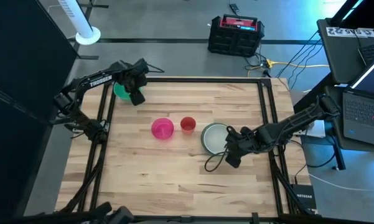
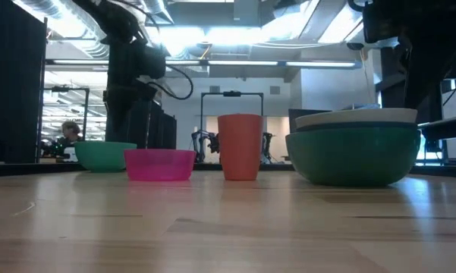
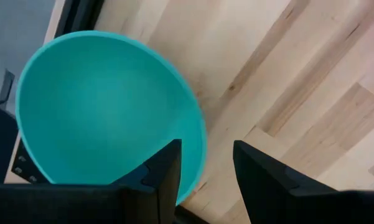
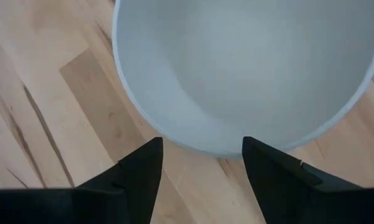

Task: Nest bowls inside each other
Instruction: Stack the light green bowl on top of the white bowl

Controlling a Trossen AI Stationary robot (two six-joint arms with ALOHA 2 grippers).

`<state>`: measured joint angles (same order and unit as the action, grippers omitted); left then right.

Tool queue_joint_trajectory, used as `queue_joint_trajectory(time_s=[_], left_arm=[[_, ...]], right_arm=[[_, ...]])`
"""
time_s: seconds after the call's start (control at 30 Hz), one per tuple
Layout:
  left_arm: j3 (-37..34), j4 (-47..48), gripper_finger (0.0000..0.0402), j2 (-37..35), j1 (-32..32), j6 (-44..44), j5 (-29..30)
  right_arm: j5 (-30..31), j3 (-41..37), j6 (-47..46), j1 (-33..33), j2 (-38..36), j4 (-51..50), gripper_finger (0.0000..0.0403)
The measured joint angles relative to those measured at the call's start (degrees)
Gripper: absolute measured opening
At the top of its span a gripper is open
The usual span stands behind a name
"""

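Observation:
A green bowl (image 1: 120, 91) (image 3: 106, 106) rests on its base at the table's far left corner. My left gripper (image 1: 135, 94) (image 3: 206, 168) hovers open over its right rim, one finger above the inside and one outside. A pink bowl (image 1: 162, 128) (image 2: 159, 164) stands mid-table. To its right a white bowl (image 1: 215, 135) (image 4: 236, 68) sits nested inside a dark teal bowl (image 2: 354, 155). My right gripper (image 1: 233, 152) (image 4: 202, 174) hangs open just above the white bowl's near right rim.
A small red cup (image 1: 187, 124) (image 2: 239, 146) stands between the pink bowl and the nested pair. Black frame rails (image 1: 106, 118) run along the table's left and right sides. A cable (image 1: 213, 163) loops out from my right gripper. Bare wood fills the near half.

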<state>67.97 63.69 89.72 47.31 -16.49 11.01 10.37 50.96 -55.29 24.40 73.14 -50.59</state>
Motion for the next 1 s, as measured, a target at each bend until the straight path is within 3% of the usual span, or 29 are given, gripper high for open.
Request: queue_joint_trajectory(time_s=[0.57, 1.0], left_arm=[[0.0, -3.5, 0.0129, 7.5, 1.0, -0.4, -0.3], [0.0, -5.5, 0.001, 14.2, 2.8, -2.2, -0.3]], right_arm=[[-0.7, 0.0, -2.5, 0.0, 0.0, -0.3, 0.0209], [0.6, 0.0, -4.9, 0.0, 0.0, -2.2, 0.0209]])
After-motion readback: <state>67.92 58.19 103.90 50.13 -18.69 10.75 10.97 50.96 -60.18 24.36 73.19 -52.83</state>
